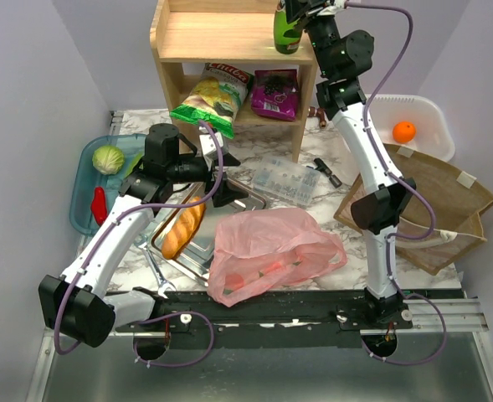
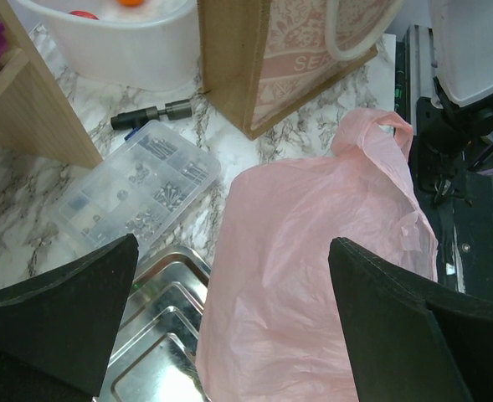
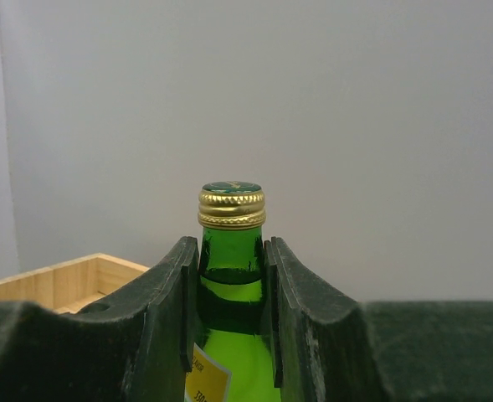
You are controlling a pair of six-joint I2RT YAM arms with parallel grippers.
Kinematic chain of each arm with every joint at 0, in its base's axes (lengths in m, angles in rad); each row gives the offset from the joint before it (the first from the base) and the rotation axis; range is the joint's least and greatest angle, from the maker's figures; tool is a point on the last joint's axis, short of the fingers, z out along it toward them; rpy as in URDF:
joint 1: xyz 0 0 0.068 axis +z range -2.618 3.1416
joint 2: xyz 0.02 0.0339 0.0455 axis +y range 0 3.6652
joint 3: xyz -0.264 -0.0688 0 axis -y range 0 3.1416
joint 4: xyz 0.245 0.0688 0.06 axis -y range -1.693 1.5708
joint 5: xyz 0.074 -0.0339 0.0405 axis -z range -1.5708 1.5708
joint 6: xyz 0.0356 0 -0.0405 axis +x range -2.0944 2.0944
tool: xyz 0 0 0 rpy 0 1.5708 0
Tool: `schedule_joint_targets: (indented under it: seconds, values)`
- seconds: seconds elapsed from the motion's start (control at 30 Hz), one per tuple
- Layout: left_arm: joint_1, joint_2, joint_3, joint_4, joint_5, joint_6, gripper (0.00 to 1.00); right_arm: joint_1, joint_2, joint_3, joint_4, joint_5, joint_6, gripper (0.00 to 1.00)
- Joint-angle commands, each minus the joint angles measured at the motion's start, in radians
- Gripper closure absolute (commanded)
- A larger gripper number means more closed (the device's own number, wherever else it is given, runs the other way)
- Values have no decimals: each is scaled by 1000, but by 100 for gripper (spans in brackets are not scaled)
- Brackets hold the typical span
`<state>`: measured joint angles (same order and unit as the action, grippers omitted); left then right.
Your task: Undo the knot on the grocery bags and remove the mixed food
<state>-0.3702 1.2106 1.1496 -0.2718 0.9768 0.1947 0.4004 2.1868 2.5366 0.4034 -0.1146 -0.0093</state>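
The pink grocery bag (image 1: 271,247) lies crumpled on the table in front, with reddish shapes showing through it. One handle loop (image 2: 378,126) lies loose at its right end, and I see no tied knot. My left gripper (image 1: 223,191) is open and empty above the bag's left edge (image 2: 313,276), with jaws wide in the left wrist view (image 2: 233,251). My right gripper (image 1: 295,10) is shut on the neck of the green bottle (image 3: 232,251), which stands upright on the wooden shelf's top (image 1: 221,33). The crisp packet (image 1: 202,100) and purple packet (image 1: 274,92) sit on the lower shelf.
A cabbage (image 1: 108,158) and red pepper (image 1: 100,205) lie in the blue tray (image 1: 83,188). A bread loaf (image 1: 183,228) lies on the steel tray (image 2: 158,335). An orange (image 1: 404,131) sits in the white tub. A clear parts box (image 2: 137,197) and a brown paper bag (image 1: 430,201) are nearby.
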Motion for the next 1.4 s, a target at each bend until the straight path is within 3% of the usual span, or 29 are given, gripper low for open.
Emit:
schedule_joint_targets:
  seconds: [0.0, 0.23, 0.4, 0.67, 0.93, 1.13, 1.27, 1.37]
  values:
    - [15, -19, -2, -6, -5, 20, 2, 7, 26, 43, 136, 45, -54, 89]
    - [31, -16, 10, -5, 2, 13, 2, 7, 27, 31, 129, 39, -41, 49]
    - [39, -5, 22, -18, 9, 25, 1, 8, 25, 32, 124, 40, -51, 34]
    - [43, 1, 35, -35, 12, 44, 2, 8, -32, -10, 121, 42, -34, 0]
    - [45, 69, 143, -217, -2, 93, 2, 8, -184, -121, 112, 47, -17, 0]
    - [43, 62, 131, -276, -8, 153, 1, 8, -412, -342, 79, -26, -39, 0]
    - [19, 72, 127, -338, -53, 216, 3, 7, -589, -543, -47, -80, -53, 0]
    - [-46, 91, 114, -423, -113, 351, 8, 8, -724, -688, -215, -143, -61, 5]
